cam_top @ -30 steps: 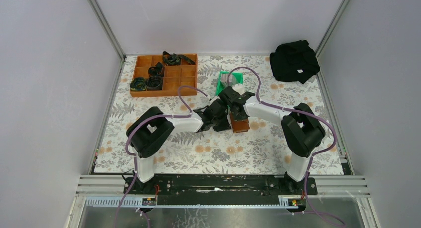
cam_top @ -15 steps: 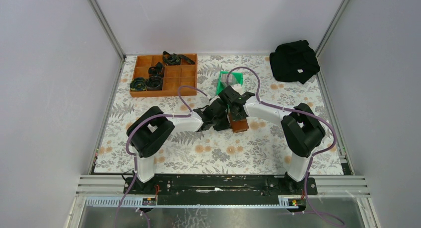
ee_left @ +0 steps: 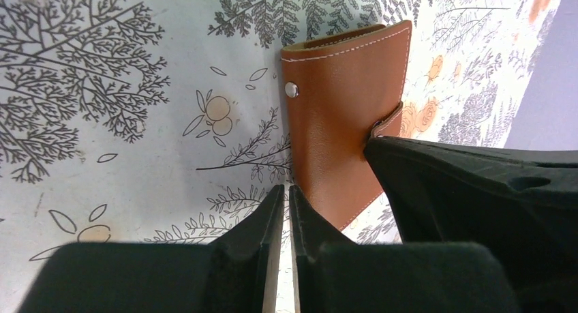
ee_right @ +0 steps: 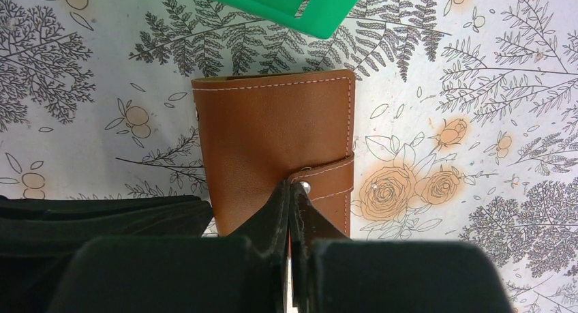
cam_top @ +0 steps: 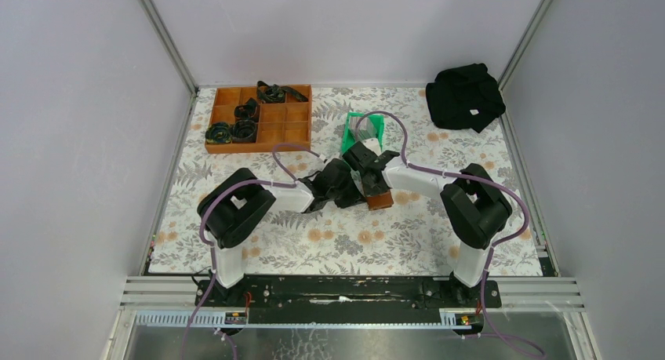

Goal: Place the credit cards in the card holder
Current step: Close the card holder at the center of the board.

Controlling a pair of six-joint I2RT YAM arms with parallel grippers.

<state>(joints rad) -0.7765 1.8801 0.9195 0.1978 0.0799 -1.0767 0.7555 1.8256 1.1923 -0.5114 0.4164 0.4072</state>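
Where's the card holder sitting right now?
In the top view the card holder lies folded shut on the floral cloth near table centre, slightly right, just on the near side of the green bin.

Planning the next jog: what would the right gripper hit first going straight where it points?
Likely the card holder: the shut right gripper has its tips at the snap strap, perhaps touching it. The green bin lies beyond.

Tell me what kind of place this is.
Probably a robot test cell in a lab: plain panel walls on metal framing, a left arm and right arm bolted to a rail, and staged props like a compartment tray on a floral cloth.
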